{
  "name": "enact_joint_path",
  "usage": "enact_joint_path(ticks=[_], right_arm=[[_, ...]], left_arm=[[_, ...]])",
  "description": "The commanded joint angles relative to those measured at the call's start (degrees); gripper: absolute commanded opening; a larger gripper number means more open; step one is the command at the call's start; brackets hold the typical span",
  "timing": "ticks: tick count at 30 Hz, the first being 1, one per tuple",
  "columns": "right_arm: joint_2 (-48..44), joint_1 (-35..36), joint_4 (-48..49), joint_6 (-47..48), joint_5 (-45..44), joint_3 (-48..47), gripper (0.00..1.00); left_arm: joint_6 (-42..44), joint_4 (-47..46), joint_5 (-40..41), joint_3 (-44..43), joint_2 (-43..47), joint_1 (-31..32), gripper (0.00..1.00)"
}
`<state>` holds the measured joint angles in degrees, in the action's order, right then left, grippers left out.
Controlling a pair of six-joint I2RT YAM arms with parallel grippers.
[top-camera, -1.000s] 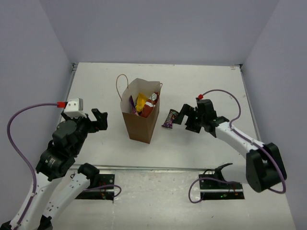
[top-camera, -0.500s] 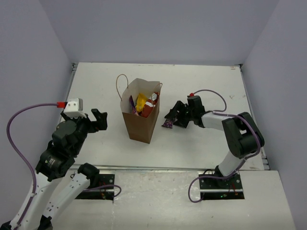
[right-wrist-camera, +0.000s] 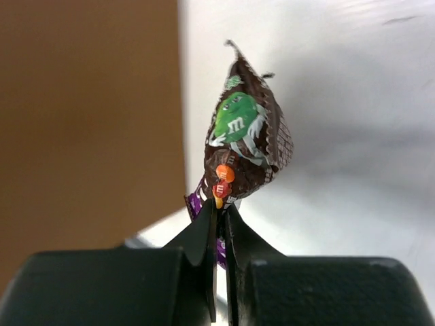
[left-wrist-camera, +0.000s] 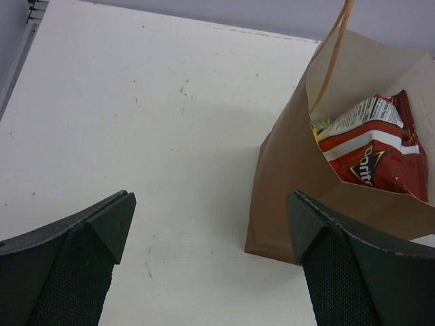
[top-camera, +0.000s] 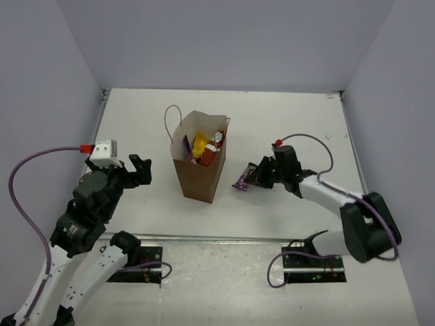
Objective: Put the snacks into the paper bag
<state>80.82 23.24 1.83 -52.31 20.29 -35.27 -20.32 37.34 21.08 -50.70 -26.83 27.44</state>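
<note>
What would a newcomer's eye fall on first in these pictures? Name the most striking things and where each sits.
The brown paper bag stands upright in the middle of the table, a red chip bag showing in its open top. Right of it, the right tool is shut on a dark candy packet with a green cartoon figure. The left tool hangs open to the bag's left.

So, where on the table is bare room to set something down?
Bare: the white table behind the brown paper bag, and the gap between bag and left gripper. Crowded: right of the bag, where the right gripper holds a dark purple candy packet.
</note>
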Motion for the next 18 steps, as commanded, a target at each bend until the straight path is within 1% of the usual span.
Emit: enact_joint_path(ticks=[1, 2, 3, 4, 6, 7, 8, 9, 10, 12, 13, 14, 16, 17, 18], right_arm=[[-16.8, 5.0, -12.9, 6.3, -1.7, -4.3, 0.0], [-20.2, 6.9, -15.8, 7.2, -3.1, -6.0, 0.0], [-23.2, 8.9, -18.8, 7.9, -6.3, -8.2, 0.0], [-27.9, 12.3, -23.3, 9.0, -7.5, -13.2, 0.0], [-30.5, 15.9, -26.3, 10.3, -9.6, -18.8, 0.0], [-31.0, 16.7, -29.0, 11.7, -9.7, -25.1, 0.0], [-30.5, 17.1, -30.2, 12.5, -9.7, -28.3, 0.0], [-29.3, 17.4, -31.5, 13.5, -9.4, -31.8, 0.0], [-27.8, 17.7, -33.9, 15.2, -8.7, -38.5, 0.0], [-22.5, 17.6, -35.5, 16.5, -8.6, -44.2, 0.0], [-20.4, 17.6, -37.3, 17.9, -8.3, -49.9, 0.0], [-16.3, 17.5, -37.9, 18.2, -8.3, -52.5, 0.0], [-12.6, 17.3, -38.4, 19.1, -7.7, -59.4, 0.0], [-8.3, 17.1, -38.9, 19.1, -6.4, -61.7, 0.0], [-6.2, 16.5, -39.4, 19.2, -5.5, -66.3, 0.0]], left_arm=[[1.4, -2.6, 0.5, 0.5, -0.1, 0.1, 1.0], [1.4, -2.6, 0.5, 0.5, -0.2, 0.1, 1.0], [1.4, -2.6, 0.5, 0.5, -0.2, 0.1, 1.0], [1.4, -2.6, 0.5, 0.5, -0.2, 0.1, 1.0], [1.4, -2.5, 0.6, 0.4, -0.2, 0.0, 1.0], [1.3, -2.5, 0.5, 0.4, 0.0, 0.1, 1.0], [1.3, -2.5, 0.6, 0.5, 0.2, 0.1, 1.0], [1.3, -2.5, 0.6, 0.5, 0.1, 0.1, 1.0], [1.3, -2.5, 0.6, 0.5, 0.2, 0.0, 1.0], [1.2, -2.5, 0.5, 0.5, 0.2, 0.0, 1.0], [1.2, -2.5, 0.7, 0.4, 0.2, 0.1, 1.0], [1.2, -2.4, 0.8, 0.5, 0.1, 0.1, 1.0], [1.1, -2.3, 0.9, 0.5, 0.3, 0.0, 1.0], [1.1, -2.3, 1.1, 0.5, 0.3, 0.0, 1.0], [1.1, -2.3, 1.1, 0.5, 0.4, 0.0, 1.0]])
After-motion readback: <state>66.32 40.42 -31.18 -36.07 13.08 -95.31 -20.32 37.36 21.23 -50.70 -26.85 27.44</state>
